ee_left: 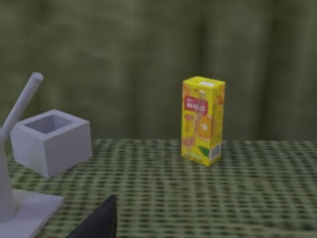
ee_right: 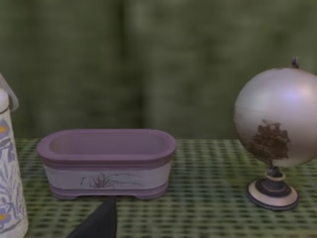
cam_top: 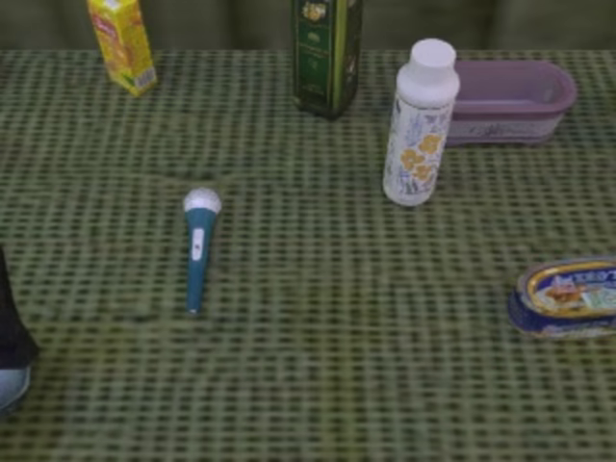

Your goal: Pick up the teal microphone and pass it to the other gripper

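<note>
The teal microphone (cam_top: 198,248) lies flat on the green woven table (cam_top: 318,366), left of the middle. Its white-grey head points to the far side and its slim handle to the near side. Nothing touches it. My left arm (cam_top: 10,358) is parked at the table's left edge, well apart from the microphone. Only a black tip of my left gripper (ee_left: 101,223) shows in the left wrist view. The right arm is outside the top view. A black tip of my right gripper (ee_right: 101,222) shows in the right wrist view. Neither wrist view shows the microphone.
Along the far side stand a yellow juice carton (cam_top: 122,43), a dark green bottle (cam_top: 327,53), a white flowered bottle (cam_top: 420,125) and a purple tub (cam_top: 510,101). A flat tin (cam_top: 568,296) lies at the right. A globe (ee_right: 277,129) and a white box (ee_left: 52,141) stand farther out.
</note>
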Action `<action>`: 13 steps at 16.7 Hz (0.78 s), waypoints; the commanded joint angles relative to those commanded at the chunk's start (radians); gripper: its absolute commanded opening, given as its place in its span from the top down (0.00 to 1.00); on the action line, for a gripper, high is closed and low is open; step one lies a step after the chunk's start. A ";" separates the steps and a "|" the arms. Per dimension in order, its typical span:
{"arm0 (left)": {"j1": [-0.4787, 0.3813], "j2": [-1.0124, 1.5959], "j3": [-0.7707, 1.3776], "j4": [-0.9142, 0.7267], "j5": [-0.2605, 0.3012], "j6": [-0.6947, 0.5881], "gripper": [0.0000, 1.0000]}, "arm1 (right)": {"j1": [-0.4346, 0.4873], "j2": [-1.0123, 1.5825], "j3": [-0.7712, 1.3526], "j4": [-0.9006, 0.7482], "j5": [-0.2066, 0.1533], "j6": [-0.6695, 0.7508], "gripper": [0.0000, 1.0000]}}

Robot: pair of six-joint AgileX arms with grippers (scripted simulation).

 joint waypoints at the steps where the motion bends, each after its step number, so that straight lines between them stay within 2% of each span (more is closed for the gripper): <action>1: 0.000 0.000 0.000 0.000 0.000 0.000 0.00 | 0.000 0.000 0.000 0.000 0.000 0.000 0.00; 7: -0.042 0.156 0.128 -0.101 -0.006 -0.026 0.00 | 0.000 0.000 0.000 0.000 0.000 0.000 0.00; 13: -0.150 0.670 0.493 -0.345 -0.020 -0.123 0.00 | 0.000 0.000 0.000 0.000 0.000 0.000 0.00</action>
